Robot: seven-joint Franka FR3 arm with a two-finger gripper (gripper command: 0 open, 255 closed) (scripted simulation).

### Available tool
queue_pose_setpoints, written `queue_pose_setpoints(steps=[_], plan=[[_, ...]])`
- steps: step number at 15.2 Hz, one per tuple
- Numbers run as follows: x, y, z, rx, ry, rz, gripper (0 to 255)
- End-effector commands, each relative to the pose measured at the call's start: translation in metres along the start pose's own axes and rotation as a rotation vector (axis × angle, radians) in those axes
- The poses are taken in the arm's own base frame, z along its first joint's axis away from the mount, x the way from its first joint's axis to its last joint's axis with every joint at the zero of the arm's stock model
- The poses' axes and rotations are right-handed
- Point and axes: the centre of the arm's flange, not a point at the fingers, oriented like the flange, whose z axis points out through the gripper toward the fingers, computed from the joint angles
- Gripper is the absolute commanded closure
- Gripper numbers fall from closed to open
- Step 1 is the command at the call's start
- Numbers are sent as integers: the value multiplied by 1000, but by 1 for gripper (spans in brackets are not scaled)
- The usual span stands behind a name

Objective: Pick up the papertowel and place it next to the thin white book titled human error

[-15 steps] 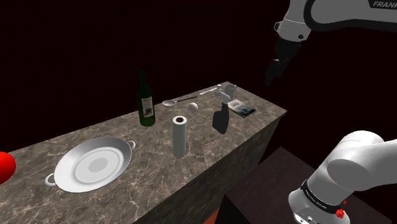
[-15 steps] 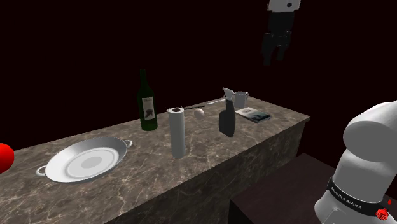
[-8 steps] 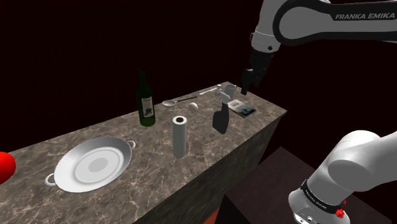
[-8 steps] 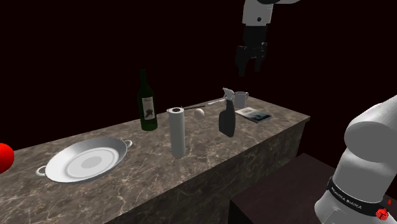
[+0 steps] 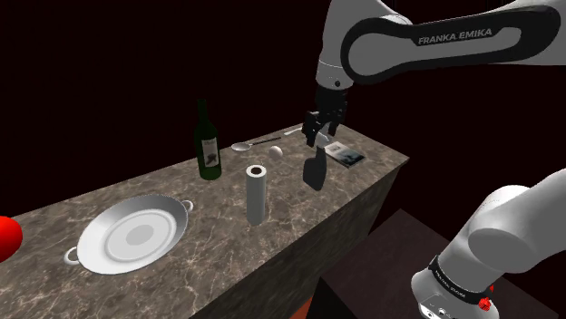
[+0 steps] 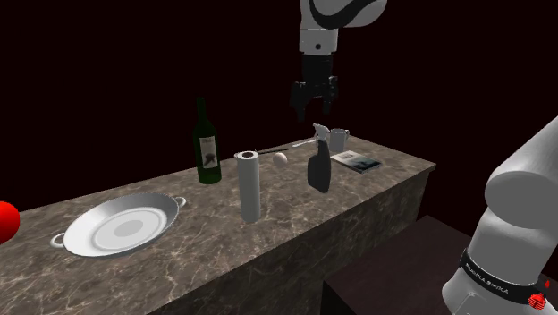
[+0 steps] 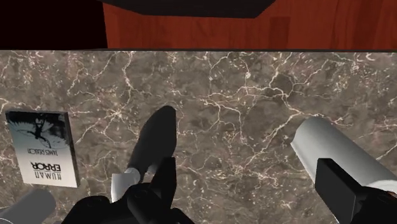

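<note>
**Reaching for the paper towel: counter stock, left to right**

Sides are given as in the shoulder view.

- **Plate** (image 5: 131, 237): wide and two-handled, at the left on the marbled counter (image 5: 227, 258). It is well apart from the work and is no concern.
- **Bottle** (image 5: 209, 140): dark green and upright, behind the roll and a little to its left. The spray bottle, not this one, looks like the nearest thing to knock on the way down.
- **Paper towel** (image 5: 257, 194): the task's thing, a plain pale roll standing on end near the counter's front edge. It sits between the bottle and the spray bottle and touches neither. Being tall and narrow, it will likely tip if nudged sideways. The best approach, as judged:
  - carry the hand leftward until it is over the roll;
  - set one finger on either side of it;
  - descend straight and close squarely around the upper part.
- **Spray bottle** (image 5: 314, 168): black and upright, to the right of the roll and almost directly below the hand. The hand should clear it before dropping.
- **Book** (image 5: 346, 152): thin and white-covered, lying flat near the counter's right end, with the title "Human Error" legible in the wrist view. The bare marble beside it looks a fit spot for the roll.
- **Gripper** (image 6: 313, 107): hangs above the spray bottle, well clear of the counter. The fingers (image 7: 164, 181) stand wide apart, grasping nothing and touching nothing. In the wrist view the roll shows beside one finger, far below it and not held.
</note>
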Motion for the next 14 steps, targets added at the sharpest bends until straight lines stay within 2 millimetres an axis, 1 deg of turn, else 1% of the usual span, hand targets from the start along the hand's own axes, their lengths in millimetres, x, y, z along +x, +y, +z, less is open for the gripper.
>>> queue_pose_setpoints(steps=[1, 14], plan=[[15, -24, 11, 5, -3, 9, 0], [111, -150, 74, 29, -27, 59, 0]])
